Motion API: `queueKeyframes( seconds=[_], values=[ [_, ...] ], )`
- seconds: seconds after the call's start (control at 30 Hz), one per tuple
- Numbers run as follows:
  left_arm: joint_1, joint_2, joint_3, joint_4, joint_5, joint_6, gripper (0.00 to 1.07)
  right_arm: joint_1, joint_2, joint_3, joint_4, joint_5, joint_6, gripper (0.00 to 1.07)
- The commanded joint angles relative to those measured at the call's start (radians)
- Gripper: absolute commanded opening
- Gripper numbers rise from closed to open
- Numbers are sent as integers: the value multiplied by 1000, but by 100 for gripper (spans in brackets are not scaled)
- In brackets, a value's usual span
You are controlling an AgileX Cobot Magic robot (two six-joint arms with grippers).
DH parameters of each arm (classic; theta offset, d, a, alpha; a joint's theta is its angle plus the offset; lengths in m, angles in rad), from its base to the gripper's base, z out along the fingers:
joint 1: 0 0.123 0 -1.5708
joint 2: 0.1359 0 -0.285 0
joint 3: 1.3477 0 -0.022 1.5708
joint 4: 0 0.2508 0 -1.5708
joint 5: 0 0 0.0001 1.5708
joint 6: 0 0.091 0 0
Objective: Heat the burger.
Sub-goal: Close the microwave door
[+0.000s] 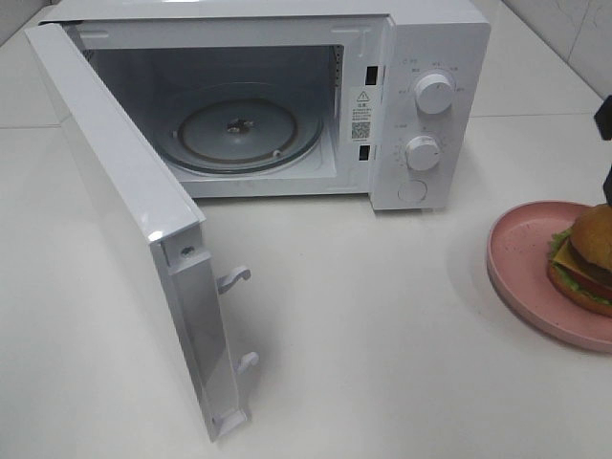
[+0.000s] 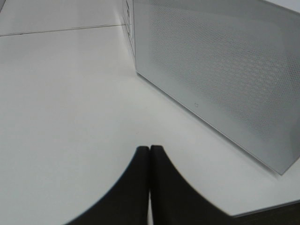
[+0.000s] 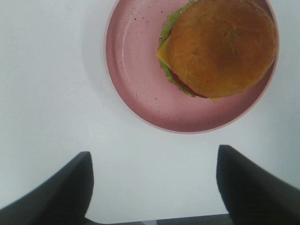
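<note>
The exterior high view cuts off the burger point(image 1: 585, 258) and its pink speckled plate point(image 1: 521, 263) at the right edge; of my right arm only a dark sliver shows there. My left claw point(image 2: 149, 157), fingers pressed together, hovers over the white tabletop point(image 1: 382, 335) beside the microwave door point(image 1: 124, 210), which stands swung wide. The microwave point(image 1: 287, 96) shows its glass turntable point(image 1: 239, 134). My right claw point(image 3: 154, 173), fingers wide apart and holding nothing, hangs above the tabletop near the plate. The burger sits toward one side of the plate: golden-brown bun, yellow cheese, red tomato, green lettuce.
</note>
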Motion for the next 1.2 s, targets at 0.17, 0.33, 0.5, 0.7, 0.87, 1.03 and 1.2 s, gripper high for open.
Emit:
queueKeyframes(
  seconds=[0.17,0.33,0.5,0.7,0.87,1.03,1.2],
  values=[
    [-1,-5,2,-2,-13,2,0,-7,-227,98,10,29,-18,69],
    [-1,-5,2,-2,-13,2,0,-7,-381,209,10,48,-19,69],
    [-1,-5,2,-2,-13,2,0,-7,-606,357,9,69,-26,69],
    [-1,-5,2,-2,-13,2,0,-7,-724,423,9,45,-46,69],
    [-1,-5,2,-2,-13,2,0,-7,-899,474,13,28,-104,69],
    [-1,-5,2,-2,-13,2,0,-7,-1006,485,21,-15,-104,69],
    [-1,-5,2,-2,-13,2,0,-7,-1178,511,58,-50,-160,69]
  ],
)
